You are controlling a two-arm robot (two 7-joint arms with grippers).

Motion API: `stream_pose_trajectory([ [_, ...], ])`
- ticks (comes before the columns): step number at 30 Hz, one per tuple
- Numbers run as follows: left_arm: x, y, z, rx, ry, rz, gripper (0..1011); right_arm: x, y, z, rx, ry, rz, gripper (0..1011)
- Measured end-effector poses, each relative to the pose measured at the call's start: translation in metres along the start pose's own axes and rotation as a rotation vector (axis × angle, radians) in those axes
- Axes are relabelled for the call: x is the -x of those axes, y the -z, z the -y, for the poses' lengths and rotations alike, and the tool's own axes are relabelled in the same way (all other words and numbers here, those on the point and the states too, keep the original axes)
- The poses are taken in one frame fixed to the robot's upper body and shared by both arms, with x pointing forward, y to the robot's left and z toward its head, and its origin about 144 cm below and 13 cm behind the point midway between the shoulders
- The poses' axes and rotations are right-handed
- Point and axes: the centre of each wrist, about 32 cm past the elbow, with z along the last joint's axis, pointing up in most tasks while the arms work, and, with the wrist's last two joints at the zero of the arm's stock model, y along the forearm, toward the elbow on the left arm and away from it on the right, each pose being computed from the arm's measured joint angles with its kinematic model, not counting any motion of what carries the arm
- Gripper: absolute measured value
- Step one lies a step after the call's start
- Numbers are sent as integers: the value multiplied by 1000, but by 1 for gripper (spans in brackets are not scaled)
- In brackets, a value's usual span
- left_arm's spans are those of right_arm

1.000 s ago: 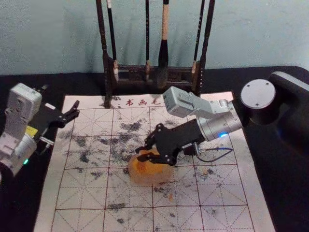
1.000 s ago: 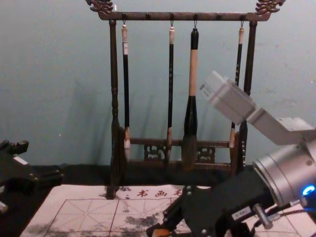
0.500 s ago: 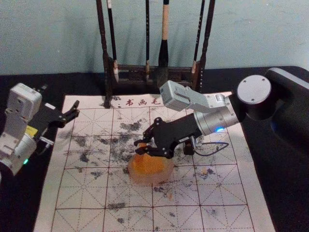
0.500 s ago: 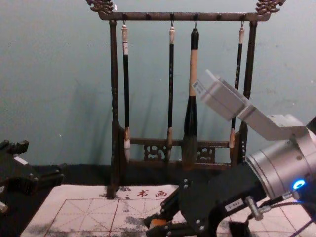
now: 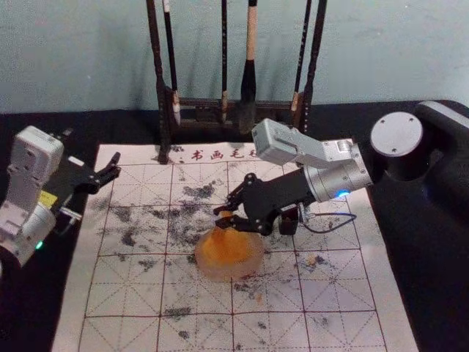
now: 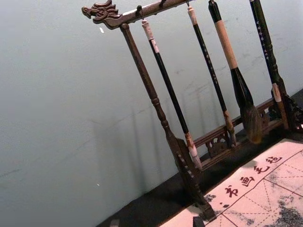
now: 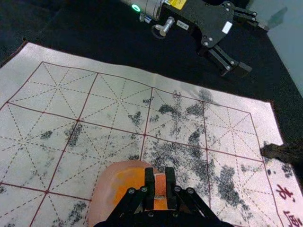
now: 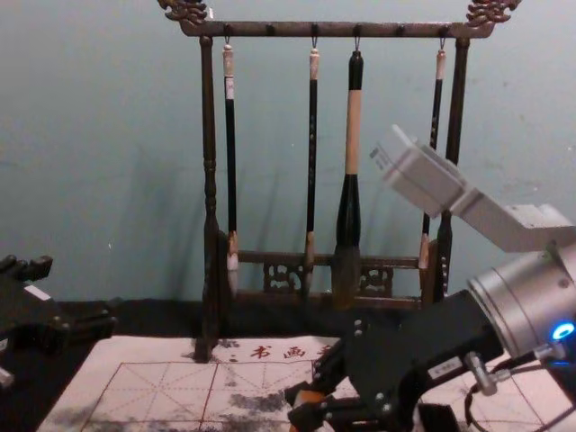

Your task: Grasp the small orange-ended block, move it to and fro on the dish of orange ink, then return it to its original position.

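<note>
At ink dish (image 5: 245,268) | right tool (image 5: 220,216) closed on block (image 7: 160,183) | left tool (image 5: 92,148) by mat (image 5: 121,334), spread wide, empty

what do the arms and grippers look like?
Left gripper and right gripper: black, angular, bolted, white labels. Left wrist: silver, green light, yellow sticker. Right wrist: silver cylinder, blue light, dark looping cable. Boxy grey housing on each arm.

Pale blue-green wall (image 8: 108,135) across top of frame. Black surface (image 5: 429,293) below it. Dark wood rack (image 8: 333,31) upright, top centre, brushes (image 8: 353,135) hanging from it.
</note>
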Motion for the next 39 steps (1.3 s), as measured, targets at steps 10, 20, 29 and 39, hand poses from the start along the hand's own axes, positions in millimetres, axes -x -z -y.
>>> stream_pose_trajectory([
  [10,0,0,0,0,0,0,1001,3,1,7,10,14,-1,133],
  [20,0,0,0,0,0,0,1001,9,1,16,21,26,-1,133],
  [29,0,0,0,0,0,0,1001,16,2,20,30,24,-2,132],
  [39,0,0,0,0,0,0,1001,23,3,22,29,15,-4,132],
])
